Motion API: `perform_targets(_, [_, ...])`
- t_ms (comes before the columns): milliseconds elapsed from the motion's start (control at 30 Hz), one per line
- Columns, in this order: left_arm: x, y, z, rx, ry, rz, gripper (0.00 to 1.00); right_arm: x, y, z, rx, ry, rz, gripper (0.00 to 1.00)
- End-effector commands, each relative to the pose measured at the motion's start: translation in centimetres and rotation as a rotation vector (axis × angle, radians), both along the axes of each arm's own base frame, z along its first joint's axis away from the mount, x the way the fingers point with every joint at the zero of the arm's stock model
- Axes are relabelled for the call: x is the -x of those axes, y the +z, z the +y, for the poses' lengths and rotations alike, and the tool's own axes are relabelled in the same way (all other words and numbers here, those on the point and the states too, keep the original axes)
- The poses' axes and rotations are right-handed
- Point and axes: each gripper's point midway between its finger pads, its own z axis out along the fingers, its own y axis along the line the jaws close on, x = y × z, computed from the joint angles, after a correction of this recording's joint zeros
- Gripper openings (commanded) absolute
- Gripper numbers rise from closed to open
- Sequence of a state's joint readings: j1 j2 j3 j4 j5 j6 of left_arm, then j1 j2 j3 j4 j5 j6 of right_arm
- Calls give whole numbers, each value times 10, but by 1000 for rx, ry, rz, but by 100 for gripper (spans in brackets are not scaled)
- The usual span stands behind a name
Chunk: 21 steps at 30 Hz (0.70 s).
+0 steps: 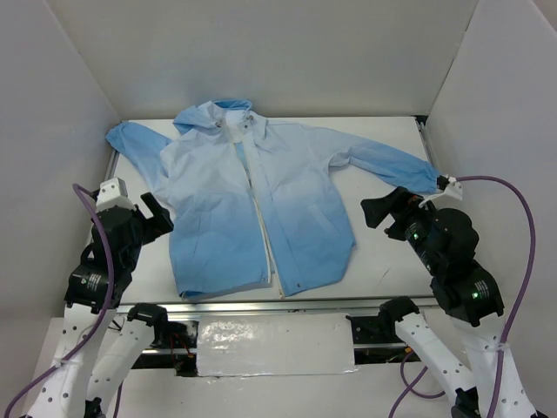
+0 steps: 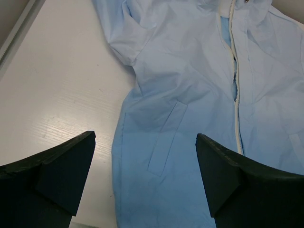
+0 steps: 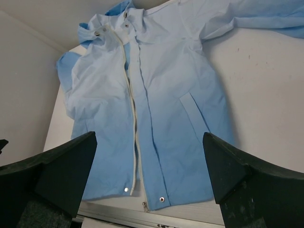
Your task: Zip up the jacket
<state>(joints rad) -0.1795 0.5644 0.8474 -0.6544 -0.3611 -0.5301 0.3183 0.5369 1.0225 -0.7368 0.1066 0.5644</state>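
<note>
The light-blue hooded jacket [image 1: 296,200] lies flat, front up, hood far, hem at the near edge, sleeves spread. Its white zipper strip [image 1: 259,218] runs from collar to hem, and the two sides lie slightly apart. The zipper slider [image 3: 144,205] sits at the hem beside a metal snap [image 3: 162,199]. My left gripper [image 1: 164,218] is open and empty just left of the jacket; its wrist view shows the gripper [image 2: 145,137] over the jacket's [image 2: 190,85] left pocket. My right gripper [image 1: 372,212] is open and empty right of the jacket, and its own view shows it [image 3: 149,137] facing the jacket [image 3: 175,95].
White walls enclose the table [image 1: 383,252] on three sides. A metal rail [image 1: 261,305] runs along the near edge, just below the hem. The right sleeve cuff [image 1: 422,178] lies close to my right arm. Purple cables loop beside both arms.
</note>
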Motion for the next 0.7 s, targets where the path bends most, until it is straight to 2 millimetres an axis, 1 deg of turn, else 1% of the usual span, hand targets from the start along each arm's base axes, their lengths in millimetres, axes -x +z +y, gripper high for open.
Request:
perform_targets(0, [-3,9,-5,33,-13,-21,99,5,16,4,-13,30,-42,100])
perform_targets(33, [-3,9,-14,53,-56,-20,99,5,13,7,-16,46,-36,100])
perform_targets(67, [-3,10,-19,65,-82,-19,99,4,14,10,-18,62,-44,100])
perform_targets(133, [-5,10,-30,97,-133,-3,99,4,9,16,-17,93,-34,100])
perform_targets(167, [-3,6,-39,120,-172,24,99,3,7,19,-16,108,-23,100])
perform_targets(200, [-5,3,-43,144,-176,53,99,2,5,19,-10,109,-12,100])
perform_targets(233, [-6,-2,-47,162,-190,78,99,3,3,24,-15,135,-2,100])
perform_targets(267, [-9,-14,-60,205,-228,125,99,1,-2,27,-19,151,12,100])
perform_targets(300, [-10,-20,-69,227,-252,150,99,1,0,29,-24,159,7,100])
perform_targets(333, [-11,-27,-78,245,-274,174,99,0,-6,32,-25,173,19,100])
perform_targets(367, [-6,-33,-104,283,-324,208,99,-3,-7,35,-31,182,24,100])
perform_targets(400, [-8,-48,-108,241,-291,236,100,-2,-9,39,-35,203,38,100])
perform_targets(433, [6,-55,-137,224,-372,260,99,-3,-11,41,-36,214,49,100])
perform_targets(467, [6,-58,-152,260,-365,252,99,-3,-14,44,-33,229,69,100])
perform_targets(500, [8,-77,-162,225,-364,291,99,-2,-16,48,-37,254,77,100])
perform_targets(533, [22,-85,-186,214,-435,320,99,-1,-18,51,-39,266,79,100])
perform_targets(567, [29,-85,-194,234,-441,320,100,-1,-18,51,-42,270,78,100])
perform_targets(600, [25,-107,-211,161,-429,370,99,-1,-22,52,-43,276,85,100])
perform_targets(633, [39,-113,-230,123,-482,389,99,1,-21,53,-44,279,81,100])
perform_targets(667, [37,-108,-243,116,-481,386,99,1,-23,53,-45,280,84,100])
